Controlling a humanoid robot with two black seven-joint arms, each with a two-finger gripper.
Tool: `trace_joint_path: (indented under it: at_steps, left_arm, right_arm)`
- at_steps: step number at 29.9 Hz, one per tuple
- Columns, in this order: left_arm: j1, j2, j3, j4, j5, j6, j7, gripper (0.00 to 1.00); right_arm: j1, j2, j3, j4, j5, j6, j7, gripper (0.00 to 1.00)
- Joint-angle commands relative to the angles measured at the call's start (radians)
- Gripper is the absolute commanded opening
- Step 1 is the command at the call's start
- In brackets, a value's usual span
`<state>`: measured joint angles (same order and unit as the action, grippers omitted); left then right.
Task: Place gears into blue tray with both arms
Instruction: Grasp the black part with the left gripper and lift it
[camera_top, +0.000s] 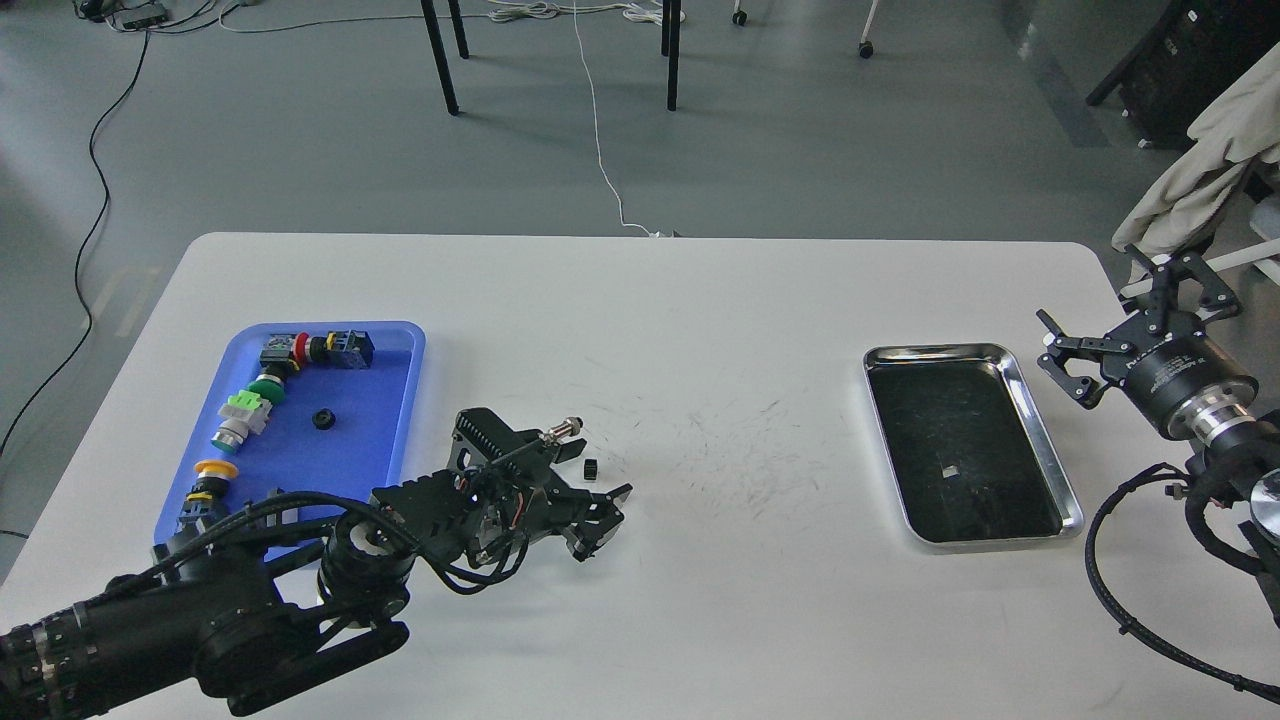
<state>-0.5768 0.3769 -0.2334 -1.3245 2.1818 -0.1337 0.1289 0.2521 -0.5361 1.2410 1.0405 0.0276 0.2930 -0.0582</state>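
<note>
Both sets of jaws look open and hold nothing, as far as I can see. My left gripper lies low over the white table, with its fingers spread and pointing to the right. One small black gear sits on the table between the open fingers, and nothing touches it. The small silver part near it is fixed to the top of the gripper. Another gear is already lying in the blue tray, near some colored push-button switches. The blue tray is just to the left of my left gripper. My right gripper is way over on the other side, next to the shiny steel tray, well apart from the loose gear. So my left arm is much nearer and I think it should grab that gear. It needs to close on the tiny gear, then carry it left into the blue tray.
</note>
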Motion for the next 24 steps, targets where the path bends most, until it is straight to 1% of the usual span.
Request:
trace_joint_path:
  at_steps: [1, 2, 4, 5, 8, 9, 14, 18, 24]
  left_arm:
    - [0.0, -0.001, 0.0, 0.005, 0.0, 0.0, 0.0, 0.54]
    - [0.0, 0.0, 0.0, 0.005, 0.0, 0.0, 0.0, 0.5]
    - [0.0, 0.0, 0.0, 0.004, 0.0, -0.001, 0.0, 0.48]
    - [0.0, 0.004, 0.0, 0.004, 0.0, -0.001, 0.0, 0.44]
    - [0.003, 0.007, 0.002, 0.005, 0.0, -0.001, 0.0, 0.23]
    - [0.003, 0.007, 0.002, 0.004, 0.0, -0.001, 0.0, 0.19]
    - [0.003, 0.013, -0.001, 0.004, 0.0, -0.001, -0.002, 0.13]
    - [0.003, 0.022, -0.036, 0.004, 0.0, -0.001, -0.002, 0.1]
    - [0.002, 0.098, -0.121, -0.041, 0.0, 0.0, -0.011, 0.09]
  right_arm:
    - [-0.001, 0.001, 0.0, 0.0, 0.0, 0.0, 0.0, 0.96]
    - [-0.001, 0.001, 0.0, 0.0, 0.0, 0.0, 0.0, 0.96]
    - [-0.001, 0.001, 0.0, 0.0, 0.0, 0.0, 0.0, 0.96]
    - [-0.001, 0.001, 0.0, 0.0, 0.0, 0.0, 0.0, 0.96]
    - [-0.001, 0.001, -0.002, 0.001, 0.0, 0.0, 0.0, 0.96]
    - [-0.001, 0.001, -0.002, 0.0, 0.0, 0.0, 0.0, 0.96]
    - [-0.001, 0.001, -0.003, 0.001, 0.0, 0.0, 0.0, 0.96]
    - [-0.001, 0.001, -0.003, 0.003, 0.0, 0.0, 0.0, 0.96]
    - [-0.001, -0.001, -0.002, 0.006, 0.0, 0.001, 0.0, 0.96]
